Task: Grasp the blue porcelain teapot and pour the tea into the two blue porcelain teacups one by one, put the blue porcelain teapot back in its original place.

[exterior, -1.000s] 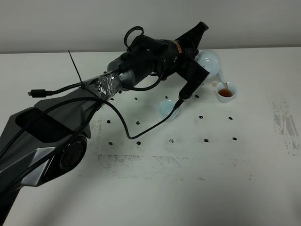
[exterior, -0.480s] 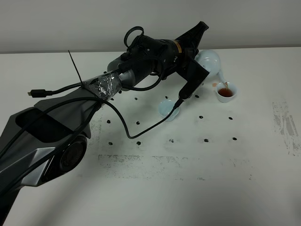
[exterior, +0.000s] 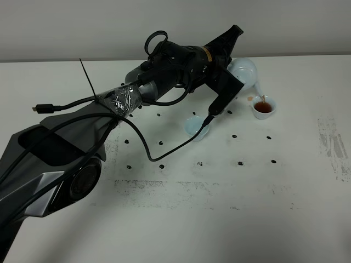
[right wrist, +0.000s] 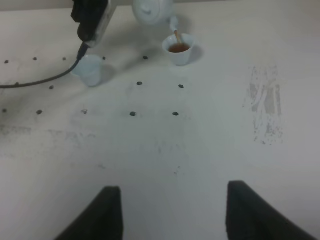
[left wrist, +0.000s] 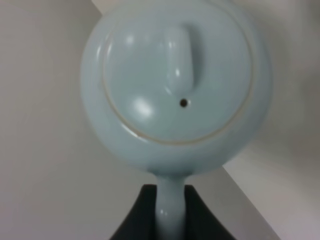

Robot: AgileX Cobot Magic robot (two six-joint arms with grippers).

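The blue porcelain teapot [exterior: 245,71] hangs tilted above the back right of the table, its spout over a teacup [exterior: 264,107] holding brown tea; a thin stream runs from spout to cup. In the left wrist view my left gripper [left wrist: 168,202] is shut on the teapot's straight handle [left wrist: 169,212], under the lidded body [left wrist: 175,85]. The other teacup [exterior: 194,127] stands left of the filled one, partly behind the left arm's cable. My right gripper [right wrist: 170,215] is open over bare table, well in front of the teapot [right wrist: 152,11], the filled teacup [right wrist: 178,48] and the pale one [right wrist: 89,70].
The left arm [exterior: 164,76] stretches across from the near left with a black cable [exterior: 142,142] looping below it. Small black dots [exterior: 239,163] mark the white table. A scuffed grey patch [exterior: 334,145] lies at the right, another [exterior: 181,189] in front of the cups.
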